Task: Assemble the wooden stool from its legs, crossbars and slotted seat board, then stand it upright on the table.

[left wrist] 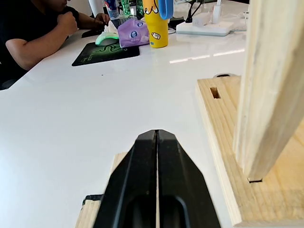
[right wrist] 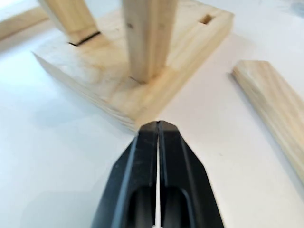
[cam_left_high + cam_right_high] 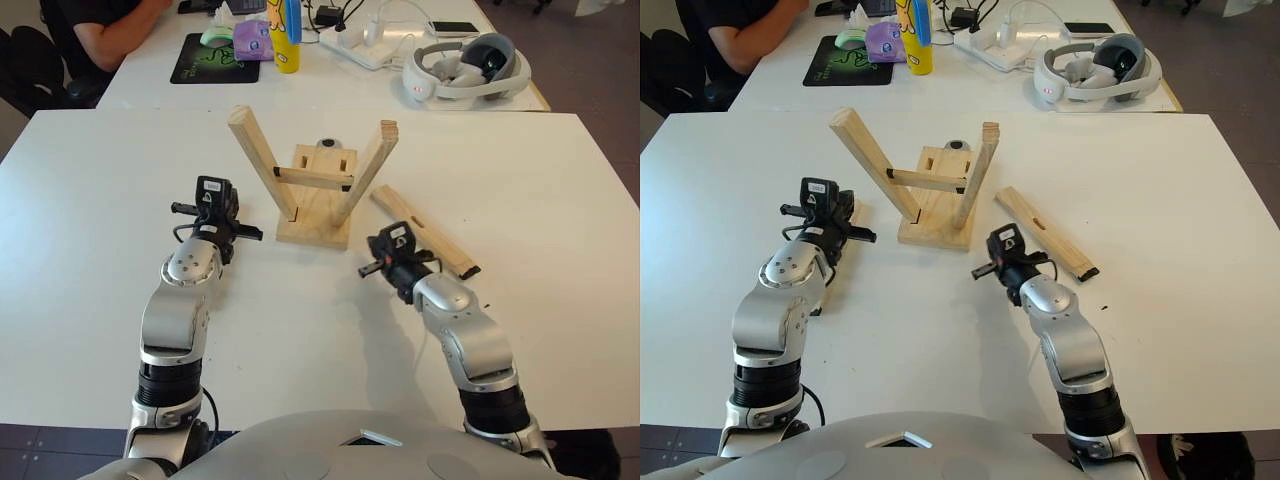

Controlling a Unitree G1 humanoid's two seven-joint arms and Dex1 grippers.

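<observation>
The seat board lies flat mid-table with two legs and a crossbar fitted. A loose leg lies toward the right edge. Both the left gripper, over a wood strip, and the right gripper are closed and empty.

Seat board lies flat, two splayed legs and crossbar fitted; loose leg lies beside.
</observation>
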